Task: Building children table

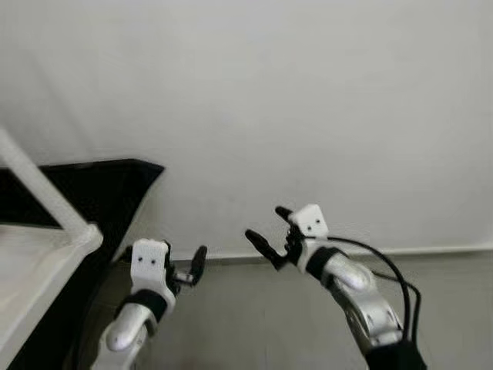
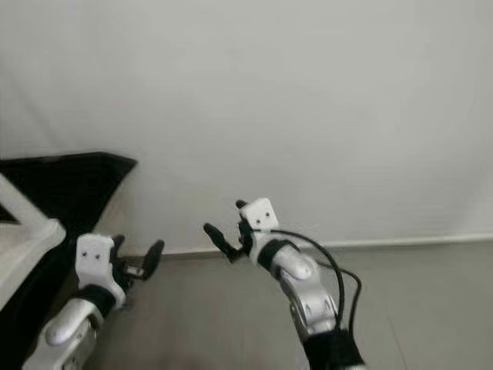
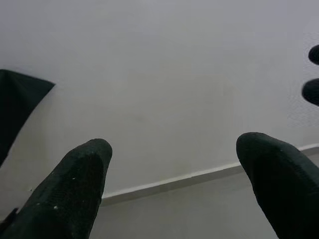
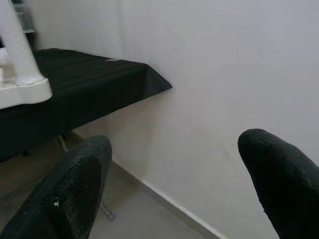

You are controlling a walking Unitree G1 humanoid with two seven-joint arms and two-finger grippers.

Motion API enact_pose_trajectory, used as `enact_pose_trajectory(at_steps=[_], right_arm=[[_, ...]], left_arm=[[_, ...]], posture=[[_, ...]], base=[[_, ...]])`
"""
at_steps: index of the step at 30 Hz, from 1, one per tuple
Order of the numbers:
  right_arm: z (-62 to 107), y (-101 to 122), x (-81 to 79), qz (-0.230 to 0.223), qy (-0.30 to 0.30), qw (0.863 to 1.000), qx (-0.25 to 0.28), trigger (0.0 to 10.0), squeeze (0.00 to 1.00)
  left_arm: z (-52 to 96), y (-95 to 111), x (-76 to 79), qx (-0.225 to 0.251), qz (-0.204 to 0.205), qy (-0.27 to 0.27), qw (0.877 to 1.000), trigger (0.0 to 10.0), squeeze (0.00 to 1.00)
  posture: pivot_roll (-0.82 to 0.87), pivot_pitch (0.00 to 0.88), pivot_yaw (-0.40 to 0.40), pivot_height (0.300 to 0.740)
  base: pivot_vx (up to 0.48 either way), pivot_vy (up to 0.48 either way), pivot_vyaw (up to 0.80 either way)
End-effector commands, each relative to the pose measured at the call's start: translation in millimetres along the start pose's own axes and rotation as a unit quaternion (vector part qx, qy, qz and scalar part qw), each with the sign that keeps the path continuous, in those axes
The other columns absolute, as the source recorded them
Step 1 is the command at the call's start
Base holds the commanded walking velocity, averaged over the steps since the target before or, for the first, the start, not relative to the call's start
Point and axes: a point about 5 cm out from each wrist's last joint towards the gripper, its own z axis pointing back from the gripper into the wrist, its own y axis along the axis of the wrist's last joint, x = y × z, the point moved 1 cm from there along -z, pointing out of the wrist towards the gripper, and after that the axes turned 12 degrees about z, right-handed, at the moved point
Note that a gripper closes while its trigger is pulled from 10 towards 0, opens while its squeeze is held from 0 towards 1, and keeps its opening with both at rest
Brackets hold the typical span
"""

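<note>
Two silver arms rise from the bottom of the left eye view, each raised in front of a plain white wall (image 1: 308, 92). The left tool (image 1: 185, 271) is held well above the grey floor (image 1: 254, 324); one black finger stands out clearly, but the gap between its fingers cannot be judged from here. The right tool (image 1: 268, 231) sits higher and well apart from it, its two fingers spread wide and holding nothing. A black cable (image 1: 389, 270) loops along the right arm. At the far left lies the white children's table (image 1: 38, 262), with a round white leg (image 1: 38, 185) running up and away from its rounded corner. It rests on a table covered with a black cloth (image 1: 115, 189), which stands against the wall.

In the right eye view the same things appear, with the white baseboard (image 2: 416, 242) running along the foot of the wall.

In the left wrist view the left tool's fingers (image 3: 75, 189) stand wide apart with nothing between them, pointing at the wall and baseboard.

In the right wrist view the right tool's fingers (image 4: 75, 189) are also wide and empty. Beyond them, well apart, the children's table's corner and leg rest on the black cloth.
</note>
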Motion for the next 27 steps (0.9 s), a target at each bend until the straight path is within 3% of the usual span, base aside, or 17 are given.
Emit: enact_pose_trajectory(at_steps=[1, 27], right_arm=[[-3.7, 0.2, -9.3, -0.01, 0.018, 1.0, 0.005, 10.0, 0.0], [-3.7, -0.3, -10.2, -0.025, 0.03, 0.999, 0.009, 10.0, 0.0]], left_arm=[[2.7, 0.5, -6.0, -0.002, -0.016, 0.006, 1.0, 10.0, 0.0], [2.3, -0.5, -4.7, -0.006, -0.008, -0.006, 1.0, 10.0, 0.0]], posture=[[-0.14, 0.065, 0.102, 0.74], [-0.15, 0.063, 0.102, 0.74]], base=[[0.0, 0.0, 0.79], [0.0, 0.0, 0.79]])
